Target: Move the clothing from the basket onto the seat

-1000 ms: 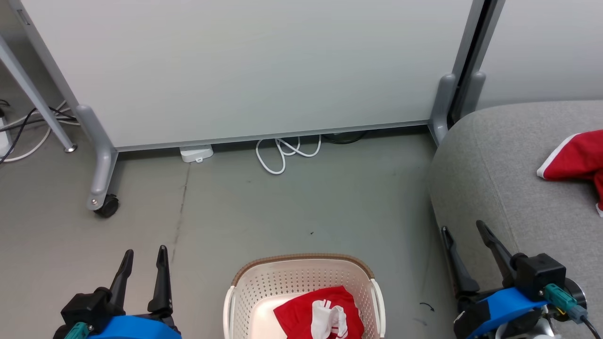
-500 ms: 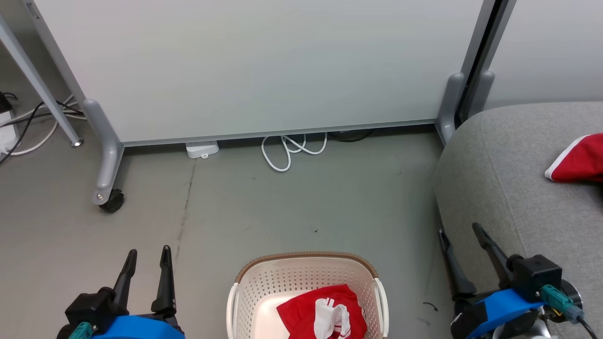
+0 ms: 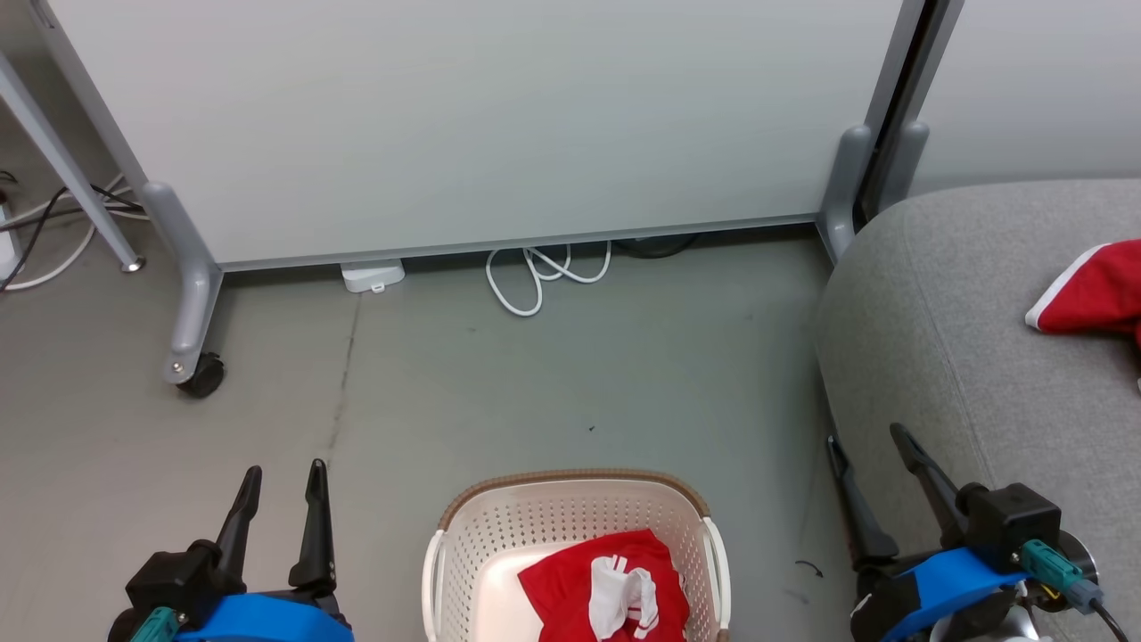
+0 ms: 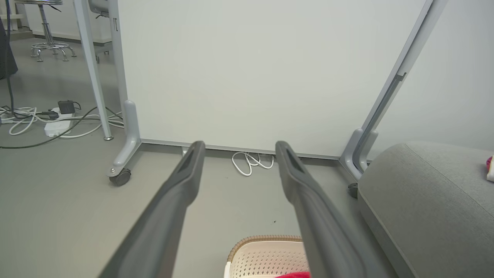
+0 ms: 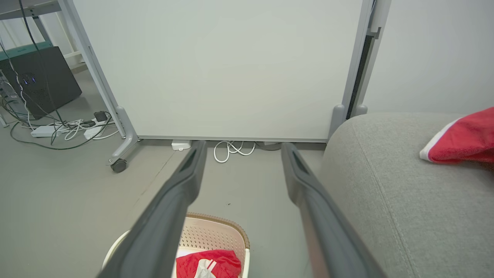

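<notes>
Clothing (image 3: pixel 606 588): bunched in the basket (image 3: pixel 570 515), by its right wall; a second garment (image 3: pixel 1083 290) lies on the seat (image 3: pixel 936 339).
Risk: we fear a shallow pinch snagging the perforated wall or dropping cloth.
Left gripper (image 3: pixel 285 468): spread, empty, left of basket.
Right gripper (image 3: pixel 863 435): spread, empty, beside seat's edge.

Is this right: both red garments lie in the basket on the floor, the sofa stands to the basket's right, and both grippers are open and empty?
Not quite. Only one red garment lies in the basket; the other garment lies on the sofa, as the head view shows. The rest holds: the sofa stands to the basket's right, and the left gripper and right gripper are open and empty.
</notes>
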Motion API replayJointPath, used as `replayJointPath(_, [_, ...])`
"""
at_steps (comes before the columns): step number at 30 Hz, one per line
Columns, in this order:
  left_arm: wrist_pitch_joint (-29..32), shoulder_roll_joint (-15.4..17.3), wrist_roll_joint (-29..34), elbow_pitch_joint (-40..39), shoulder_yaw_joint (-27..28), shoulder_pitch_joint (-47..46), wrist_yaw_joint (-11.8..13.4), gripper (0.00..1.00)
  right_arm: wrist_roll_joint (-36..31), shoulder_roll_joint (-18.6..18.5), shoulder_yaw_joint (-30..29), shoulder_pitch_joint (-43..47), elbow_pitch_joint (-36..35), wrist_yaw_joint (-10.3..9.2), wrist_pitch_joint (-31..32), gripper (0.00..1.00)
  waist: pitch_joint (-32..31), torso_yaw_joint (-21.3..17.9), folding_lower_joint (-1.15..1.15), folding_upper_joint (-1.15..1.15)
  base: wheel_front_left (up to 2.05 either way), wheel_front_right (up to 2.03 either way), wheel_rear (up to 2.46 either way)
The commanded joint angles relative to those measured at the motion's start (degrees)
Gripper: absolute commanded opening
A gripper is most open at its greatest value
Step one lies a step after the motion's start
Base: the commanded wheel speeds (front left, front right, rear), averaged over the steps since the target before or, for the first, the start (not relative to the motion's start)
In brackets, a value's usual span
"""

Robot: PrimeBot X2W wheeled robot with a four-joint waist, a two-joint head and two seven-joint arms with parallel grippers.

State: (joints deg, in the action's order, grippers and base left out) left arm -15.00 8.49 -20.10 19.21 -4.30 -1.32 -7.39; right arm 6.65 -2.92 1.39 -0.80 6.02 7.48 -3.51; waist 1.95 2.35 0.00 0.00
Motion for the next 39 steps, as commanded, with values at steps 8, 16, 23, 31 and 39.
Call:
replayJointPath(8, [-0.3, -0.3, -0.5, 2.5, -1.6, -2.7, -0.1, 1.00, 0.5, 0.0, 1.6, -1.7, -0.5, 0.03, -0.1, 1.00, 4.0, -2.4, 0.00, 0.00, 0.00, 0.00, 0.00])
replayJointPath(16, [-0.3, -1.0, -1.7, 7.9, -4.0, -6.6, -0.1, 1.00, 0.7, 0.0, 4.3, -4.4, -0.4, 0.03, -0.3, 1.00, 10.3, -7.3, 0.00, 0.00, 0.00, 0.00, 0.00])
replayJointPath(23, [-0.2, -1.0, -2.9, 14.5, -9.6, -12.5, -0.1, 1.00, 1.2, 0.0, 5.4, -6.9, -0.7, 0.03, -1.6, 1.00, 17.5, -11.1, 0.00, 0.00, 0.00, 0.00, 0.00])
replayJointPath(31, [0.2, -0.5, -4.3, 25.2, -16.1, -21.4, -0.1, 1.00, 1.4, 0.0, 6.5, -9.7, -1.3, 0.03, -2.6, 1.00, 26.8, -14.9, 0.00, 0.00, 0.00, 0.00, 0.00])
replayJointPath(39, [1.3, -0.1, -6.7, 32.7, -21.8, -29.8, -0.1, 1.00, 2.1, 0.1, 7.0, -11.4, -1.8, 0.03, -4.2, 1.00, 35.1, -17.2, 0.00, 0.00, 0.00, 0.00, 0.00])
